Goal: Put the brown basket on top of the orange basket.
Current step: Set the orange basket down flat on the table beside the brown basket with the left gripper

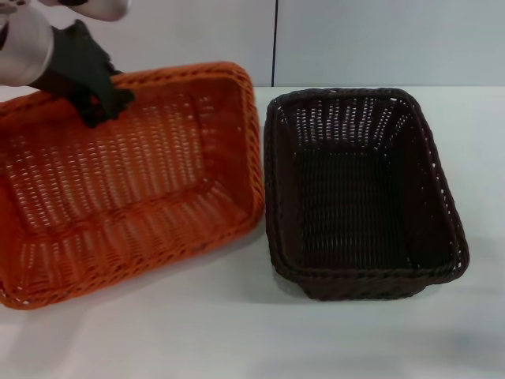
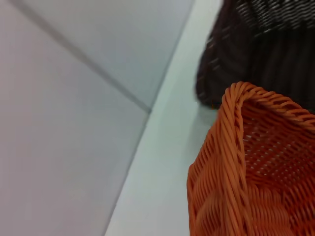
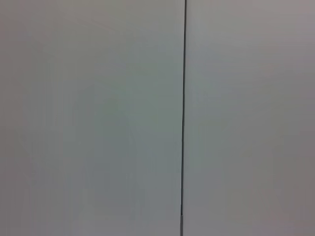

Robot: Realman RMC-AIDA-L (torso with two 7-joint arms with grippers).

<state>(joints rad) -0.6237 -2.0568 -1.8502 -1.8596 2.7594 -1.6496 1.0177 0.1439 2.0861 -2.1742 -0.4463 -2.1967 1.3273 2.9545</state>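
White surface [image 1: 237, 332] w/ a pale panelled wall behind, one dark seam running down it; the right wrist view shows only that wall.

The left tool [image 1: 99, 99] sits at the far rim of the orange basket [image 1: 134, 189], black fingers clamped over the braided edge, so it's holding the orange one, not the brown. The orange basket looks tilted: the rim under the tool appears raised, while the edge away from the tool, toward the robot, rests low on the surface. In the left wrist view an orange corner [image 2: 246, 162] fills the lower right of the frame close up, w/ the brown basket [image 2: 256, 49] just beyond it.

The brown basket [image 1: 359, 193] lies flat on the surface, off to the right of the tool, just beside the orange basket; its long side is near the orange one's short side, and whether they touch can't be told.

Progress, as a judgement: stacking isn't done. The brown basket is ungripped and on the surface; it has yet to be lifted, carried over and set onto the orange one. Orange prob. needs to lie flat first.

Left arm comes in from the upper left, wrist angled down toward the rim. Right arm isn't in the head view; right tool not visible.
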